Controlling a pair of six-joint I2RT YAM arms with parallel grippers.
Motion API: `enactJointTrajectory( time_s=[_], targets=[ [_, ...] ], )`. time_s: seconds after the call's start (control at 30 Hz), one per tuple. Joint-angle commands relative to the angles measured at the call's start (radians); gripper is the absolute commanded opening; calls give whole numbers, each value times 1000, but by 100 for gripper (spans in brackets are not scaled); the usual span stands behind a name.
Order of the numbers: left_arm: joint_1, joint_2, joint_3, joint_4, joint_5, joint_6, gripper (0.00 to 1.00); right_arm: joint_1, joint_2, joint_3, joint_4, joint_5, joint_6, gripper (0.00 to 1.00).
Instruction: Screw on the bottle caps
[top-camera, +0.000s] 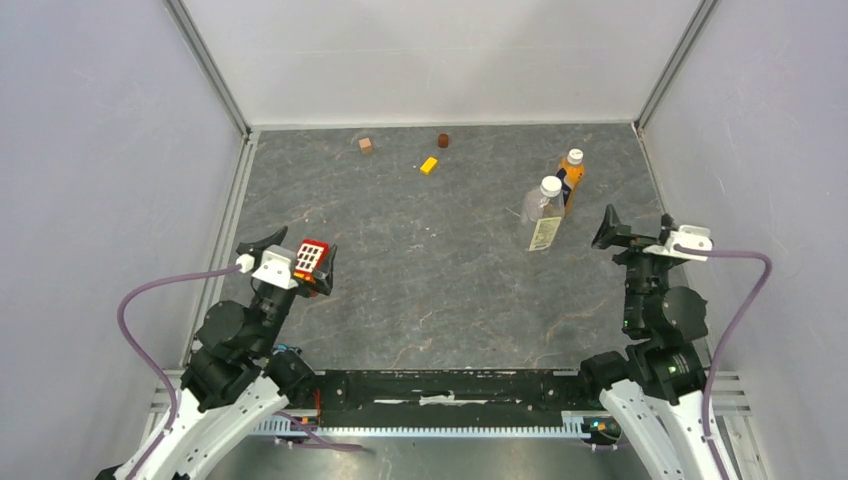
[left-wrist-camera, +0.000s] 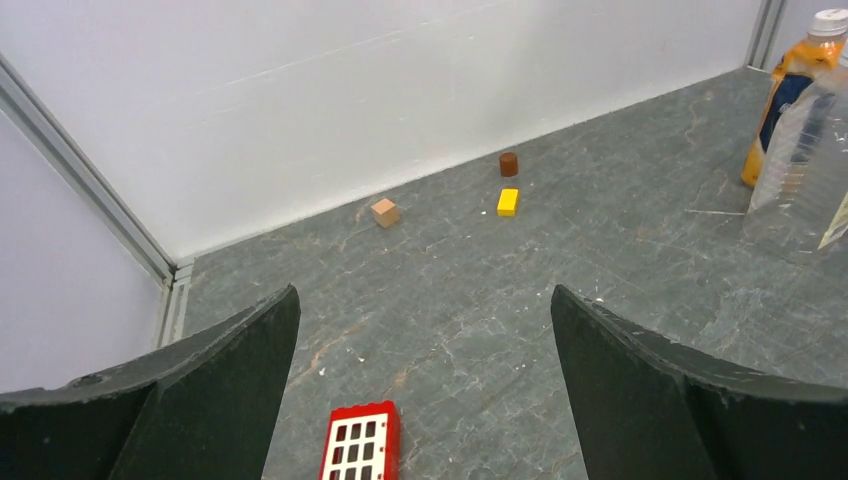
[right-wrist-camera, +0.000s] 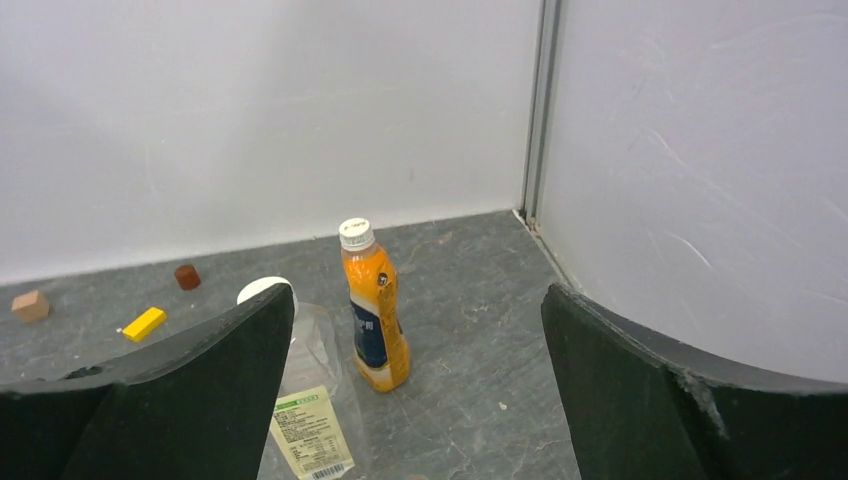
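Two bottles stand upright, far right of the table (top-camera: 430, 290), close to the right wall. The orange bottle (right-wrist-camera: 375, 320) has a dark blue label and a white cap (right-wrist-camera: 354, 233) on its neck. The clear bottle (top-camera: 543, 215) has a pale label and a white cap (top-camera: 551, 186) on top, and stands just in front of the orange one, near-touching. Can't tell whether the caps are screwed tight.

In the right wrist view the clear bottle's cap is half hidden behind a finger and its base is cut off. The left wrist view crops both bottles at the frame edge.

Right gripper (right-wrist-camera: 418, 292): jaws wide apart, empty, near the bottles. Left gripper (left-wrist-camera: 425, 300): jaws wide apart, over a red block with white grid (left-wrist-camera: 360, 445) that no finger touches.

By the back wall are a tan cube (top-camera: 366, 145), dark brown cylinder (top-camera: 443, 140) and yellow block (top-camera: 429, 165), well apart from the bottles.
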Motion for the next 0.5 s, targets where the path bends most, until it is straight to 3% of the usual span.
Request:
enactJointTrajectory(
  time_s=[0.0,0.27,0.47],
  targets=[
    [5,-67,60,-131,43,-26,100,-3,-89,-38,-48,18,-34,98],
    [5,-200,60,-219,-82,-160,100,-4,-190,-66,-70,-33,-97,98],
    [4,-255,66,-347,-82,-240,100,2,-261,-106,-63,-46,-80,98]
  ],
)
